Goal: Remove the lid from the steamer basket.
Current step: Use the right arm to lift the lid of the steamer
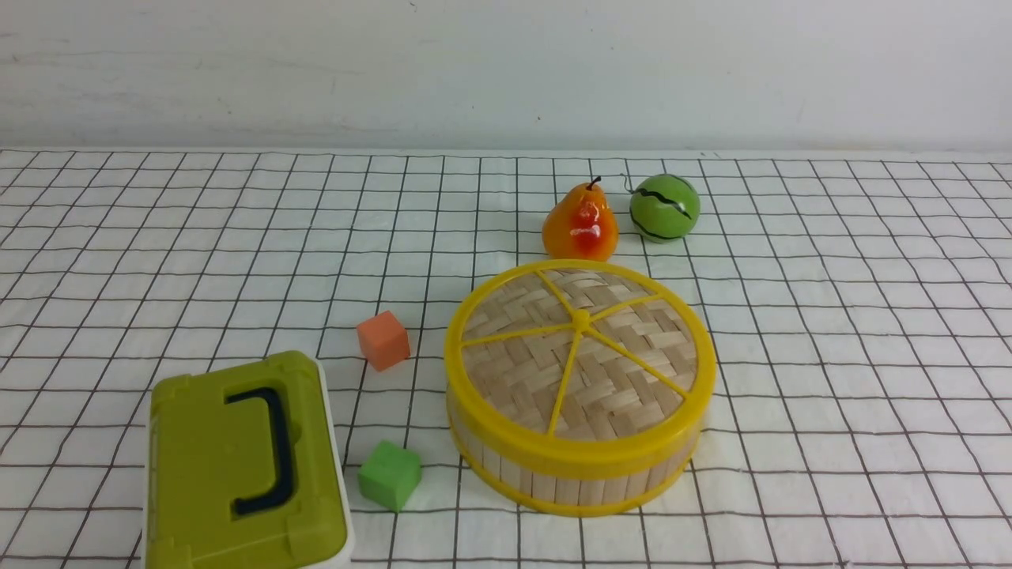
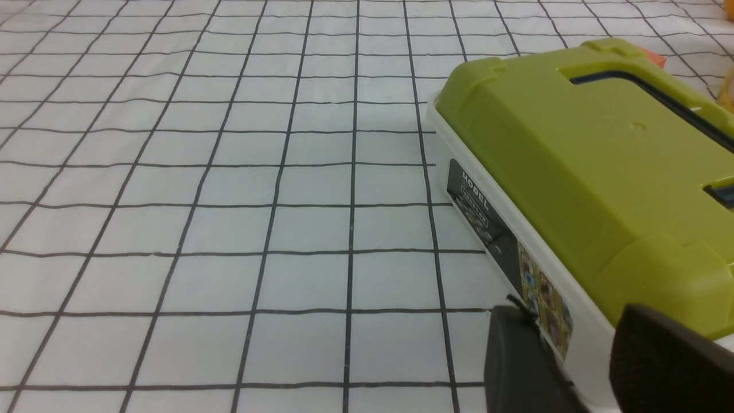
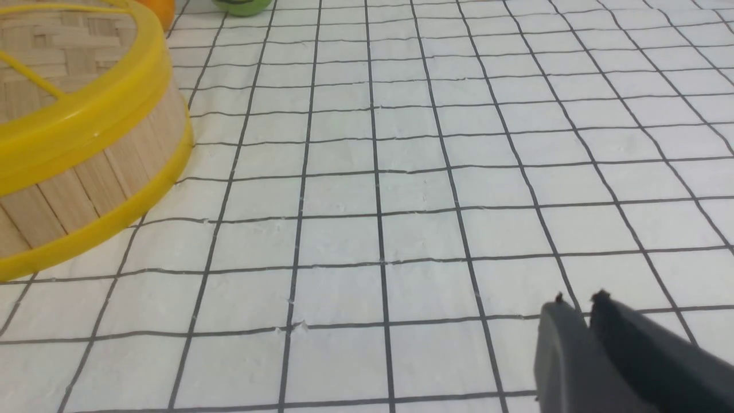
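front view: the lid (image 1: 581, 352) sits flat and seated on the steamer basket (image 1: 553, 484), right of centre on the checked cloth (image 1: 830, 356). a toy pear (image 1: 579, 223) and a green striped ball (image 1: 665, 207) stand just beyond it. an orange cube (image 1: 383, 340) and a green cube (image 1: 389, 476) lie to its left, and the olive-green box (image 1: 237, 466) is near left. neither arm shows here.

left wrist view: the left gripper (image 2: 573, 321) hangs low beside the box (image 2: 573, 155), jaws spread, holding nothing. it looks best kept parked.

right wrist view: the right gripper (image 3: 579, 298) is over bare cloth, well right of the basket (image 3: 86, 183), jaws nearly pressed together with only a slit between them, pinching nothing. the lid's (image 3: 63, 51) yellow rim overhangs the slats.

judgement: the approach has barely begun. the right arm seems the natural one. spread the jaws wide first, come in from the right, pinch the rim or a spoke, then lift straight up so the basket stays put and the fruit behind is not knocked.
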`<state>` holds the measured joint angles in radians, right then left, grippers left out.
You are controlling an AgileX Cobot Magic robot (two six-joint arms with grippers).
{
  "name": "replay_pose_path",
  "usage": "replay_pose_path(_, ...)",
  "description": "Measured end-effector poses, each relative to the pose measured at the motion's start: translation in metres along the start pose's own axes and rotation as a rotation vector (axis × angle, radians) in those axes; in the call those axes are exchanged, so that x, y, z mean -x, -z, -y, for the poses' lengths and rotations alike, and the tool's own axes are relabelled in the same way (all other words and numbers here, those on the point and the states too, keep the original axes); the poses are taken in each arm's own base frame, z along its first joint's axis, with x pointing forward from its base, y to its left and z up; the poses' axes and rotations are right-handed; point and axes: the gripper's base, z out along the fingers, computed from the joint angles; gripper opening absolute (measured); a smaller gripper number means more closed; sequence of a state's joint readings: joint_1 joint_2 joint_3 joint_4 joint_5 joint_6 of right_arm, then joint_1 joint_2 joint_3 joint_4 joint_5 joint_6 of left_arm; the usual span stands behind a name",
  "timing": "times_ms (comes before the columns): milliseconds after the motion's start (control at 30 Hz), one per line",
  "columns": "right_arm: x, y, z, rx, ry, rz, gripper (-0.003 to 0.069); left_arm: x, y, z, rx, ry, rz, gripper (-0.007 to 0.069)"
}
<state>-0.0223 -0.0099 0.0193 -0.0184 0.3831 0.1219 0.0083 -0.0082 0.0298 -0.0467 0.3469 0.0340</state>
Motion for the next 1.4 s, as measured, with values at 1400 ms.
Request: replay_pose_path(1400, 0.012, 0.005, -0.028, 0.368, -0.972, -0.020, 0.0111, 0.000, 0.000, 0.000, 0.000, 0.000, 0.000, 0.0239)
